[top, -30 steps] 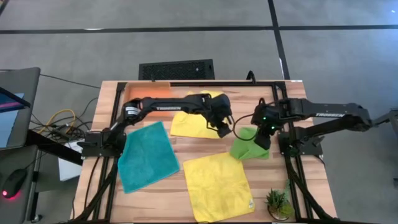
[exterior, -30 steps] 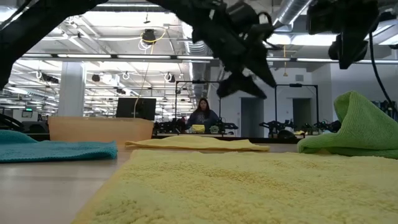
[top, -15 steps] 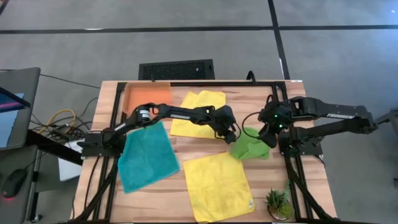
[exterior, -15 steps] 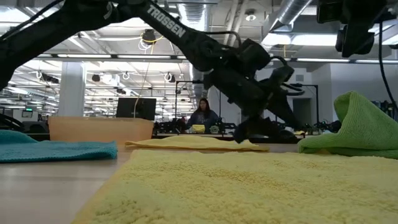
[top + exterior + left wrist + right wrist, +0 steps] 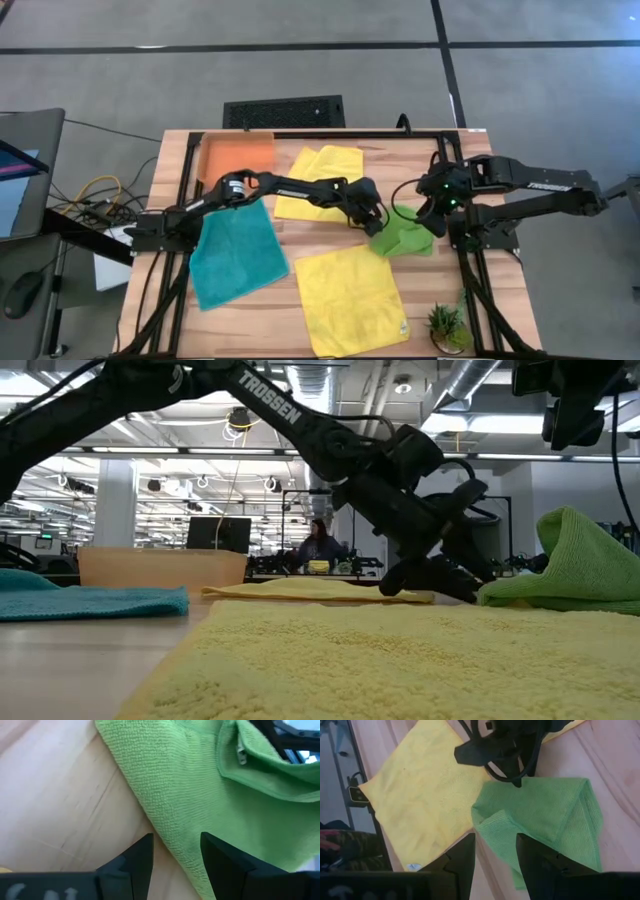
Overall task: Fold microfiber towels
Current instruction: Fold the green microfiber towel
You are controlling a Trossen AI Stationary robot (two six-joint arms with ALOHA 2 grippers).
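Wooden table (image 5: 290, 235) seen from above, four microfiber towels on it. Teal towel (image 5: 235, 250) flat at the left, just beside the left arm. Far yellow towel (image 5: 320, 180) flat near the back edge, next to an orange tray (image 5: 238, 157) in the back left corner. Near yellow towel (image 5: 350, 298) flat at the front centre. Lime green towel (image 5: 403, 232) right of centre, rumpled, one corner flopped over onto itself, not a clean fold.

Left gripper (image 5: 175, 852) stretched across the table and down low at the green towel's left edge, fingers spread with a gap between them, straddling the hem but not pinching it. Right gripper (image 5: 495, 851) raised above the green towel's right side, fingers likewise parted, holding nothing. Small potted plant (image 5: 445, 325) at the front right corner, well apart from the action.

Likely step: taking hold of the green towel's edge to straighten or fold it.

Risks from here: fingers closing on only the top layer of the doubled cloth, dragging the bunch instead of opening it. Fingertips scraping the wood and missing the thin hem altogether. Two arms close together over one small cloth, so a careless sweep could knock them against each other or snag the loose cable near the left wrist. A pull toward the front could shove the green towel onto the near yellow one just beside it.
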